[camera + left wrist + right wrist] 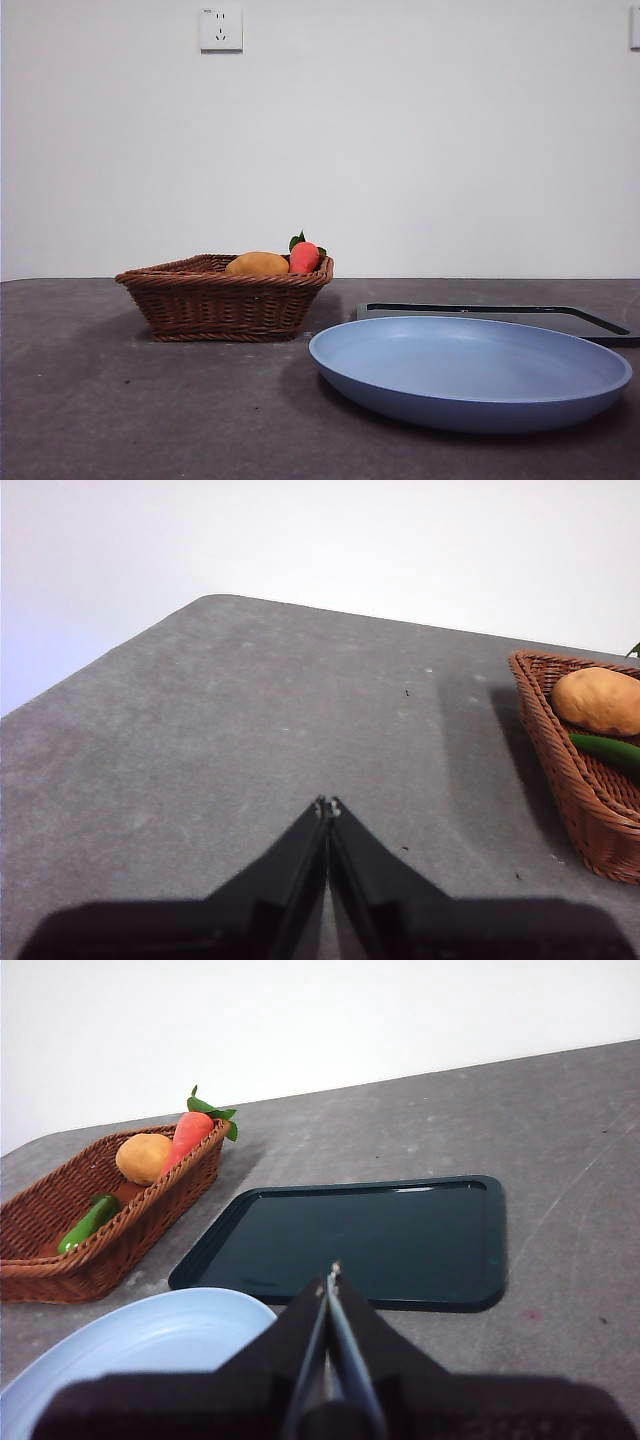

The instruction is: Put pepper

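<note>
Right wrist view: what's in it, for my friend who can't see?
The right gripper, jaws shut, hangs above a gray table. Ahead is a dark tray with a blue plate nearer; beside the tray a wicker basket holds the green pepper, an orange fruit and a carrot.

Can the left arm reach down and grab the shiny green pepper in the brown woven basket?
Probably yes. The glossy dark-green pepper lies uncovered in the open-topped brown wicker basket, beside the round yellow-orange fruit. Nothing sits over it, though the shut left end effector must open first.
</note>
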Controlling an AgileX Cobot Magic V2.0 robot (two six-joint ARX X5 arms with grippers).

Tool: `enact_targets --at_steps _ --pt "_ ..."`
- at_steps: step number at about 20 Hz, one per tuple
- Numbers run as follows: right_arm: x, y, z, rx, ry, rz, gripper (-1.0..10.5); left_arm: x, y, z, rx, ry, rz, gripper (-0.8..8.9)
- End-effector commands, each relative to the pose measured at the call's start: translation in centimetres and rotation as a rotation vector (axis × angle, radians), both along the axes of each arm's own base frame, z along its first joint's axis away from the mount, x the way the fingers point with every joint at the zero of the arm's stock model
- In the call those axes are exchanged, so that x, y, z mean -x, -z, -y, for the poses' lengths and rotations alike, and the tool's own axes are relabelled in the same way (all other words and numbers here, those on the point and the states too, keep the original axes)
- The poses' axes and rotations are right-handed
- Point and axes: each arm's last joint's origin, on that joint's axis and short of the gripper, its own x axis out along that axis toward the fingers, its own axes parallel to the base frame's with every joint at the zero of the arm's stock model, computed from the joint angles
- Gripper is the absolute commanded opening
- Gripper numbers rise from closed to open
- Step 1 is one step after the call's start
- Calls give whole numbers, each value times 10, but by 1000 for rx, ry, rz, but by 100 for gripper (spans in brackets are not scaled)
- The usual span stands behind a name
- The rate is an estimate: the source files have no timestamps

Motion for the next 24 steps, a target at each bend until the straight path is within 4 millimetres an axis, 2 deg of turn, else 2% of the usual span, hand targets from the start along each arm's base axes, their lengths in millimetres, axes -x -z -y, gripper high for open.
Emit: enact_targets --at_steps 1,8,13,19,24 --pt "0 0 0 -82 6 -13 11 -1 2 1 10 25 6 8" --pt "0 -5 0 -218 8 2 5 -1 -2 6 127 198 48 6" --pt "3 -24 0 -330 7 15 5 2 -14 10 248 321 60 6" --pt "5 -64 0 -319 2 28 5 8 -53 12 267 368 14 6" --pt "2 -102 -2 -222 -49 -82 5 3 -90 14 260 473 -58 6"
